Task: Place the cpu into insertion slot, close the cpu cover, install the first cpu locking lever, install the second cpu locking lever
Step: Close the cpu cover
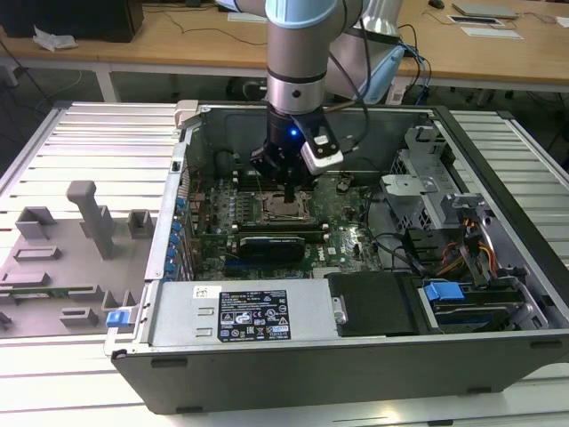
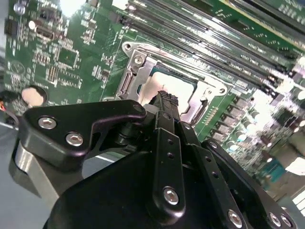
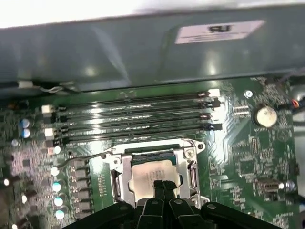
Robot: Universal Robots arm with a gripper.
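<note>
Hovering clenched and gripping nothing, fingertips of the gripper (image 3: 164,185) pressing together over the one cpu (image 3: 147,172). Lying flat, square and dull silver-beige, inside the single insertion slot (image 3: 193,171), hemmed closely by its silver frame. Running just beyond, four long black memory slots (image 3: 138,119). Standing farther back, the grey case wall (image 3: 119,52), leaving open room overhead.

The cpu (image 3: 147,172) lies in the slot (image 3: 116,177), memory slots (image 3: 133,119) just beside it; the gripper (image 3: 163,184) hangs over the cpu, inside the case (image 1: 356,365) standing mid-worktop (image 1: 80,142).
</note>
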